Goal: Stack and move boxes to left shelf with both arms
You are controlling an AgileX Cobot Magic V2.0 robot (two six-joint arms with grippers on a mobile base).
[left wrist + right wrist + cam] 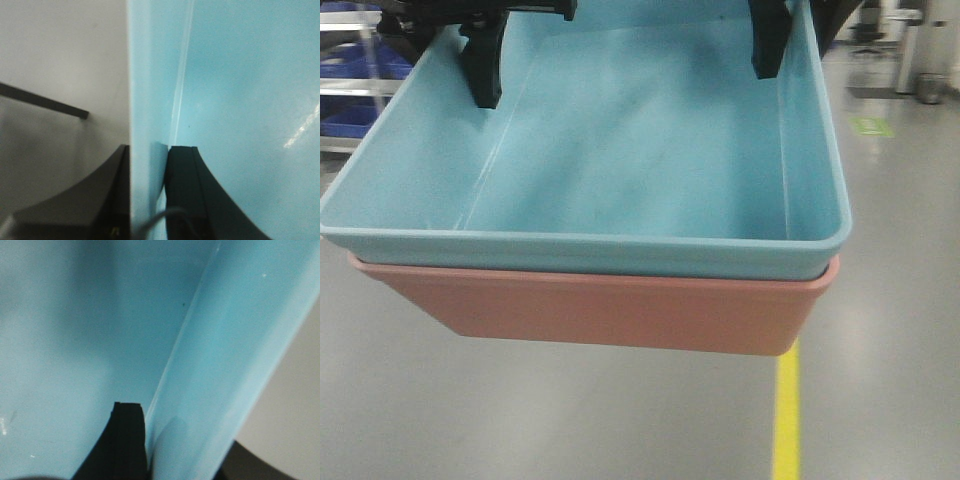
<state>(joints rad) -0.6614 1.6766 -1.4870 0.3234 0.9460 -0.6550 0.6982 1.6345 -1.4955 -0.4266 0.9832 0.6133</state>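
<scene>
- front view: the light sky blue open plastic bin (620,150) sits inside the salmon pink open plastic bin (600,315). both hang in the air over the grey floor (570,420), just above a yellow floor line (787,410).
- front view: the black left end effector (482,70) and the black right end effector (768,45) each reach down over a side wall of the blue bin. the shiny steel shelf (345,92) is well apart from the bins, at the top left, with dark blue bins (360,122) on it.
- left wrist view: the left end effector is pinched onto the blue bin's side wall. one dark finger (185,195) is inside and the other is outside, both touching the wall.
- right wrist view: the right end effector has one finger inside, flat on the wall, and a dark part outside. it looks pinched on the wall too.
- step: i think the stacking is done and the carry to the shelf is in hand.
- next: both arms need to move together and hold the bins level, go left to the shelf, then lower the stack onto it. if one side slips, the stack could tip.
</scene>
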